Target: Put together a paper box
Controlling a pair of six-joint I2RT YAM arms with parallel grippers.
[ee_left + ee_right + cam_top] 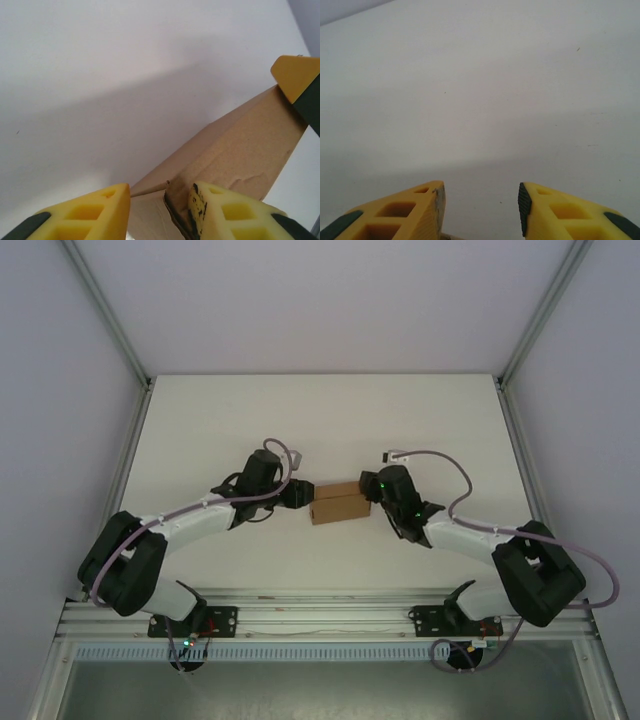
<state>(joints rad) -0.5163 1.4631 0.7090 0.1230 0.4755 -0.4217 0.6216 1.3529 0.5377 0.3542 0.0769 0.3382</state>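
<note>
Left claw: the left claw (298,494) is closed on the left end of the box. In the left wrist view, creased cardboard fills the gap between its yellow fingertips (215,207).
Paper box: the paper box (338,504), already folded into a small brown rectangle, is held up over the white worktop (320,410). It sits about midway between the left and right edges, somewhat nearer the near edge.
Right claw: the right claw (376,492) meets the box's right end. Its fingers (427,200) stand partly apart, and one rests against the far corner of the box. It is not actually clamping the box.
Step in hand: probably closing up the left end while the other arm steadies the box.
Next move: calls for a firm pinch and a short, square push inward, with the right end held steady so the box neither slides nor buckles.
</note>
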